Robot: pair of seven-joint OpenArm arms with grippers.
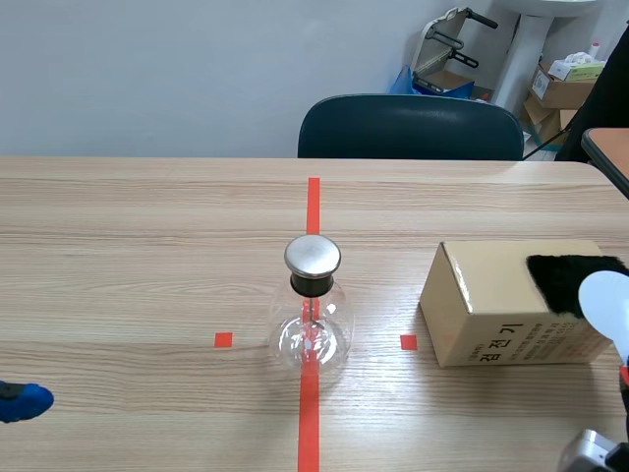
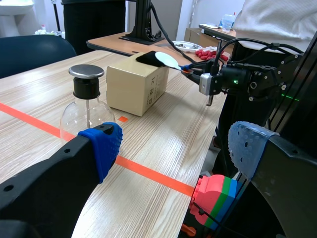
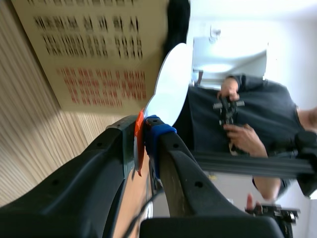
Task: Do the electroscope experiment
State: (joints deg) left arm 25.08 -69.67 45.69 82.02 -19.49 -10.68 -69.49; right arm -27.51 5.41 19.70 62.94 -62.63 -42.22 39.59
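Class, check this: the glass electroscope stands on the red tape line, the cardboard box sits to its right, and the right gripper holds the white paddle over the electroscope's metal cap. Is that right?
No. The right gripper holds the white paddle at the cardboard box, beside the black fur, not over the metal cap of the electroscope. The scene view shows this.

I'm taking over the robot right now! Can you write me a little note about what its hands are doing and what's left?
Left gripper: open, empty, raised on its own side, apart from the electroscope.
Right gripper: shut on the white disc by its handle; the disc is over the black cloth on the box.
Done: disc picked up.
Left: likely rubbing it, then bringing it to the electroscope's cap.
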